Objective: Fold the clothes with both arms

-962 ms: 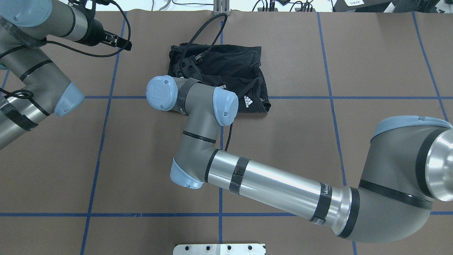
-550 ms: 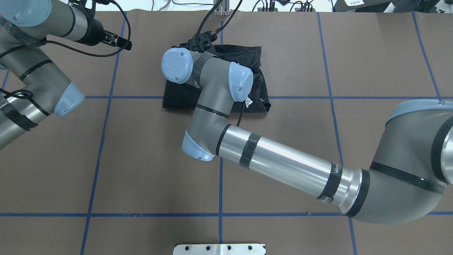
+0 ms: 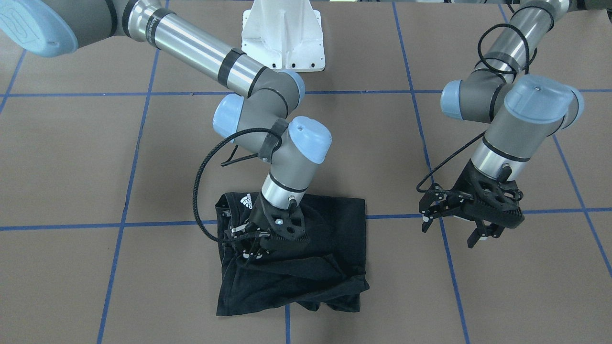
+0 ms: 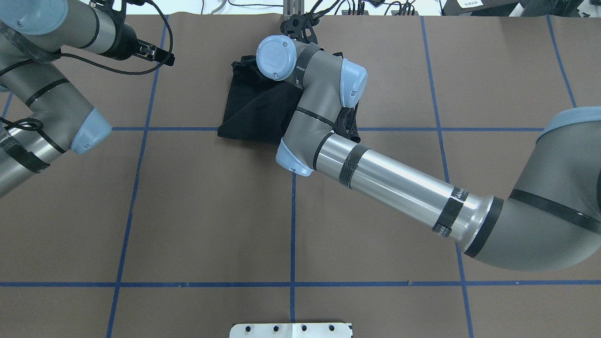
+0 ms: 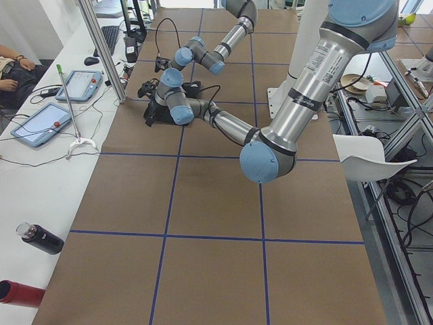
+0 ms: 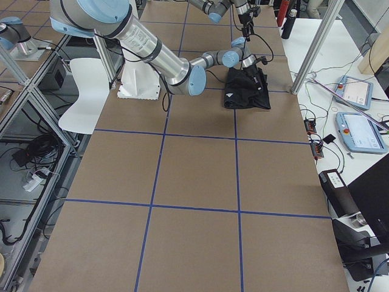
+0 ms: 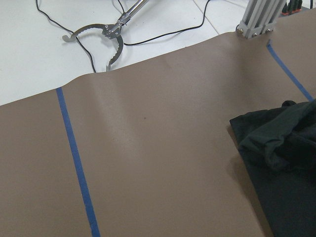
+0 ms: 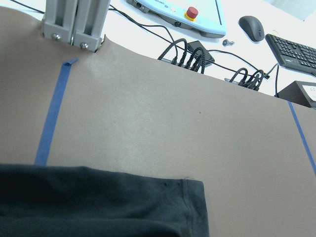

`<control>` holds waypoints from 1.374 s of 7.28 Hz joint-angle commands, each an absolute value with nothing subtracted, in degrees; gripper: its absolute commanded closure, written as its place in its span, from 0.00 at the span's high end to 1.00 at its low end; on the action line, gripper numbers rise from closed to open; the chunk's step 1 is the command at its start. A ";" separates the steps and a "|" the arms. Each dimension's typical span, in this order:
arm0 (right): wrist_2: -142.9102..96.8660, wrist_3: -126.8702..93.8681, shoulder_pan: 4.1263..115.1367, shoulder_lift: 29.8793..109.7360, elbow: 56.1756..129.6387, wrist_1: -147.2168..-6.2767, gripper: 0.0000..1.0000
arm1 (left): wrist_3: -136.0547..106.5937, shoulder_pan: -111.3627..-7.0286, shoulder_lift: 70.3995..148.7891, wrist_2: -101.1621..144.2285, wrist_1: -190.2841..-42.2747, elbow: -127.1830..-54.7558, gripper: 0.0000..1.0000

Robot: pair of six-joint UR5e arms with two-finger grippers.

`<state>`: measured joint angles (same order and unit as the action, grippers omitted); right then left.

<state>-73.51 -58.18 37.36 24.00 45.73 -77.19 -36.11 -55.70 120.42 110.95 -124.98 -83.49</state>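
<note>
The black T-shirt (image 3: 330, 224) lies half-folded on the table (image 3: 95, 167). The right gripper (image 3: 245, 242) is low on its logo end, and I cannot tell its grip. The left gripper (image 3: 449, 234) hangs open, well apart. A one-sided pull could drag and crumple the loose layers.

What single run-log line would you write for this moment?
right gripper: down on T-shirt, grip unclear | left gripper: open, empty, aside | T-shirt: part-folded, rumpled

Overhead, front, side, close wrist views, T-shirt (image 4: 249, 112) common to all.
</note>
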 commanded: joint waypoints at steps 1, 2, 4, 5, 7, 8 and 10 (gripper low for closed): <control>-73.39 -66.24 37.53 23.47 44.65 -72.08 0.98 | -36.04 -55.72 120.41 111.00 -124.98 -83.67 1.00; -77.91 -68.88 38.40 22.68 45.08 -72.07 0.99 | -36.04 -55.64 119.63 111.09 -124.72 -84.63 1.00; -91.44 -69.79 41.13 22.68 49.54 -77.65 0.99 | -35.77 -55.63 117.00 111.27 -123.93 -88.66 1.00; -94.02 -68.04 41.65 23.28 56.27 -87.96 1.00 | -35.16 -55.72 115.68 112.23 -119.66 -92.42 1.00; -101.31 -62.68 44.28 31.41 72.43 -97.53 1.00 | -30.19 -55.81 112.08 112.15 -107.11 -104.09 1.00; -103.43 -57.88 46.12 38.51 81.82 -99.47 1.00 | -26.67 -56.68 109.02 112.06 -103.22 -109.63 1.00; -110.20 -46.90 51.04 56.33 103.77 -103.69 1.00 | -19.21 -60.00 101.38 112.06 -100.90 -116.61 1.00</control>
<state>-106.89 -53.22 48.28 45.52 90.37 -101.11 -24.26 -57.79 105.88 112.07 -102.51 -112.40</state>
